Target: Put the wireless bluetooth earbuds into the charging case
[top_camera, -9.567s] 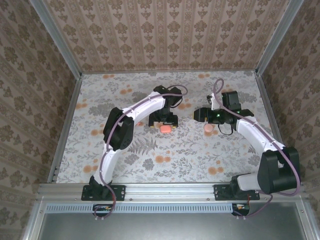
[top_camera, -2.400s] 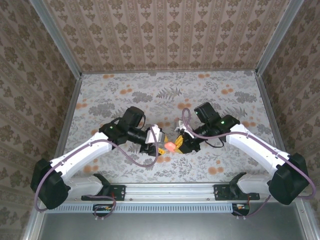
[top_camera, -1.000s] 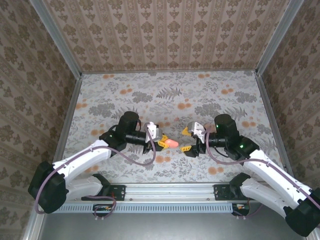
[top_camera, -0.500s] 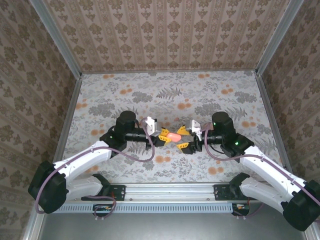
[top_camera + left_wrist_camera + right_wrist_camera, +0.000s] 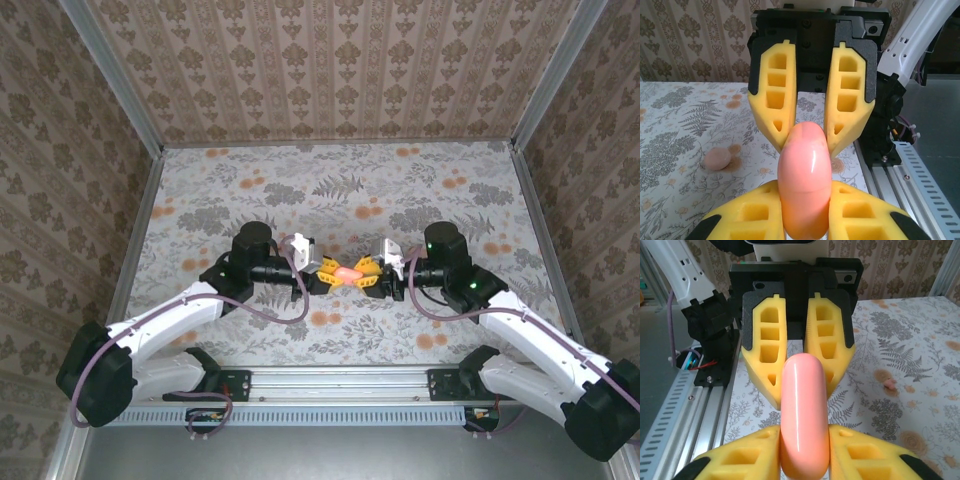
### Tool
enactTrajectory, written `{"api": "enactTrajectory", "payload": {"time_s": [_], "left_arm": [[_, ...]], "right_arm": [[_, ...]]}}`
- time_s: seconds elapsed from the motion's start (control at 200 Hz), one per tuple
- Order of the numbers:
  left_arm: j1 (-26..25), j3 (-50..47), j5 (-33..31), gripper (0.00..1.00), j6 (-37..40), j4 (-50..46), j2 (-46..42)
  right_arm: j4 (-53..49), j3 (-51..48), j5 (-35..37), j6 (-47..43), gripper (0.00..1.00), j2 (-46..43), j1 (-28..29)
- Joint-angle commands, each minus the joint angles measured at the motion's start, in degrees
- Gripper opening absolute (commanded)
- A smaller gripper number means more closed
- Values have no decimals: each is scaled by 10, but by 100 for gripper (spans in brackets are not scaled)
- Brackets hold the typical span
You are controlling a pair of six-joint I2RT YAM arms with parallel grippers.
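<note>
Your left hand [image 5: 326, 276] and right hand [image 5: 367, 273] meet fingertip to fingertip, each clamped on an opposite end of the charging case [image 5: 346, 273], held between them above the worktop [image 5: 300, 190]; an earbud [image 5: 717, 158] lies below.

The top camera looks down from above and behind the arm bases [image 5: 205, 383] over the whole table [image 5: 300, 170], with the near edge at the bottom. Each wrist camera sits close behind its own fingers [image 5: 767, 195] [image 5: 767, 437] and looks nearly level, the left toward the right edge and the right toward the left edge. All three share the case [image 5: 347, 274] [image 5: 805, 180] [image 5: 805, 415], above the middle of the table's near half.
</note>
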Motion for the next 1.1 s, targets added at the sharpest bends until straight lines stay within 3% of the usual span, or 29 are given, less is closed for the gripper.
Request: {"api": "enactTrajectory", "payload": {"time_s": [0.0,0.17,0.315,0.635,0.945,1.09], "left_arm": [[2,25,5,22,6,-3,-12],[-1,54,-8,41,102,-129,-25],[-9,77,-34,48,179,-225,-27],[-23,55,-42,48,149,-172,-24],[-29,43,-49,47,120,-124,-21],[-28,42,-47,41,112,-114,-20]], "right_arm": [[-55,42,-16,-53,25,7,3],[-208,108,-5,-181,25,26,2],[-311,159,15,-271,24,54,3],[-229,148,-50,-234,23,72,5],[-200,131,-57,-214,23,72,10],[-193,128,-57,-210,23,72,11]]}}
